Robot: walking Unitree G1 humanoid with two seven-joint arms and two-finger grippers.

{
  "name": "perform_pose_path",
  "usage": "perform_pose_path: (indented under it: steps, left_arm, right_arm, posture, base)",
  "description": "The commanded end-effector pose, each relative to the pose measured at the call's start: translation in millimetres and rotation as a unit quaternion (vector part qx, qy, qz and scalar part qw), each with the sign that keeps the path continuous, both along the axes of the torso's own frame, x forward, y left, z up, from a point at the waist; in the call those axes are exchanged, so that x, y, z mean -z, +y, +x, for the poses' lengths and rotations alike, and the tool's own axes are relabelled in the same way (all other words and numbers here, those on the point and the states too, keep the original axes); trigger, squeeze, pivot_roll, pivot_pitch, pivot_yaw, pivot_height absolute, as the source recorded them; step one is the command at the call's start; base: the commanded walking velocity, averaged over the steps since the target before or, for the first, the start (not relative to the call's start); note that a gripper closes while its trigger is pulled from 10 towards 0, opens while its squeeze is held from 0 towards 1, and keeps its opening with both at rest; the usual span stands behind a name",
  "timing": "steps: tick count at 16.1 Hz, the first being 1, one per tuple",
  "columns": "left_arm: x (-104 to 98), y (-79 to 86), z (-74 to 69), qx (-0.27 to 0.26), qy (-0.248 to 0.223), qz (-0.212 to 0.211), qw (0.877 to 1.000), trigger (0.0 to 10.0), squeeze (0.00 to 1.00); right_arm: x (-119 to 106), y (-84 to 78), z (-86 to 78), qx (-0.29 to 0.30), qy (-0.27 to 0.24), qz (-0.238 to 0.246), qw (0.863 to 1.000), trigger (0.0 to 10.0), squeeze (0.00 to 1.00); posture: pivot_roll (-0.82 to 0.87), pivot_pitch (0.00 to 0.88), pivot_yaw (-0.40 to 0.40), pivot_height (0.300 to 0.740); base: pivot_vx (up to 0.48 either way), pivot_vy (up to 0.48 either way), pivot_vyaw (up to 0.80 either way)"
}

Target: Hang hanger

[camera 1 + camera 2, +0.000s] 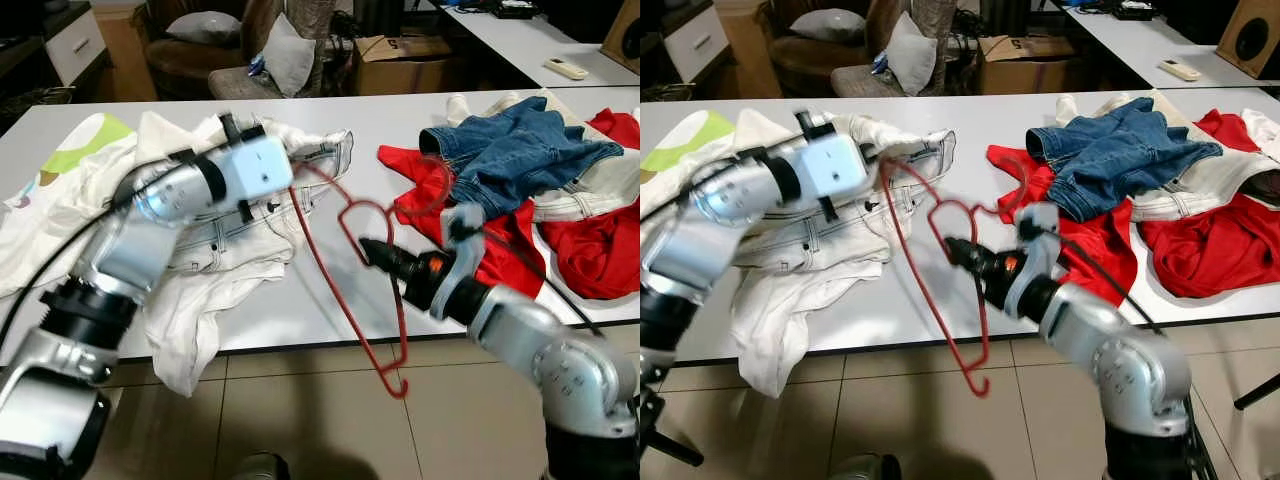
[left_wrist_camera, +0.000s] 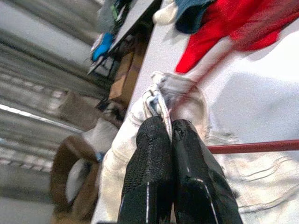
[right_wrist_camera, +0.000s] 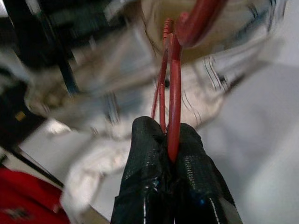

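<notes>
Holding the red hanger [image 1: 350, 270] between its two black fingers, the right gripper [image 1: 372, 250] is clamped shut on the wire near the shoulder bend, with a shoulder loop curling just beyond the fingertips and the hook end dropping below them past the table [image 1: 330, 310] edge. The left gripper [image 2: 169, 128] is pinched tight on the waistband of the white jeans [image 1: 230, 235], and the hanger's far end passes right beside its fingertips. To do this step well, I judge the two arms should keep the waistband taut and slide the wire through the cloth slowly, so the hanger does not twist in the narrow grip or snag a belt loop. Beyond the right gripper lie a red garment [image 1: 590, 250] and blue jeans [image 1: 520, 150], well clear of the work. Both wrist views are smeared by motion, so whether the wire already runs inside the waistband cannot be told, and the left gripper's fingertips are covered by its own wrist in the head views.
</notes>
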State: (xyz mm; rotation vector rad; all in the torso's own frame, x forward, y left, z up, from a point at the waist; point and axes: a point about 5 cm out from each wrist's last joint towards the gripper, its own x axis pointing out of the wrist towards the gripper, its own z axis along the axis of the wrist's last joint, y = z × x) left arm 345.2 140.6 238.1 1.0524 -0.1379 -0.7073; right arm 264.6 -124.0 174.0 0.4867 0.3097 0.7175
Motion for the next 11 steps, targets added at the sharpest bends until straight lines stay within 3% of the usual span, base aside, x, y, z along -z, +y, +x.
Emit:
perform_pose_path:
  steps: [1, 4, 7, 9, 11]
  left_arm:
    - [-10, -9.1, -9.3, 0.041, -0.003, 0.000, 0.999, 2.9, 0.00]
    - [-15, -5.0, -8.2, 0.041, -0.012, 0.045, 0.998, 2.9, 0.00]
    - [-44, -3.3, 5.4, 0.012, -0.073, 0.052, 0.996, 2.9, 0.00]
    - [-64, -13.2, 5.7, 0.027, -0.098, 0.052, 0.993, 3.7, 0.00]
    - [-85, -18.8, 4.1, 0.038, -0.128, 0.052, 0.990, 3.9, 0.00]
  right_arm:
    - [3, -0.8, 6.1, 0.004, 0.028, 0.026, 0.999, 10.0, 0.00]
    - [10, 10.5, 22.0, -0.014, 0.063, 0.047, 0.997, 10.0, 0.00]
    - [-2, 63.2, 45.5, -0.075, 0.075, 0.086, 0.991, 10.0, 0.00]
    - [-25, 88.9, 65.2, -0.066, 0.068, 0.161, 0.982, 10.0, 0.00]
    - [-58, 97.3, 77.9, -0.062, 0.042, 0.259, 0.963, 10.0, 0.00]
  posture:
    - [-0.04, 0.000, 0.030, 0.740]
    - [-0.04, 0.000, 0.032, 0.740]
    - [-0.04, 0.000, 0.042, 0.740]
    - [-0.02, 0.000, 0.041, 0.740]
    - [-0.01, 0.000, 0.039, 0.740]
  base:
    - [0.000, 0.000, 0.00]
    - [0.000, 0.000, 0.00]
    - [0.000, 0.000, 0.00]
    - [0.000, 0.000, 0.00]
    - [0.000, 0.000, 0.00]
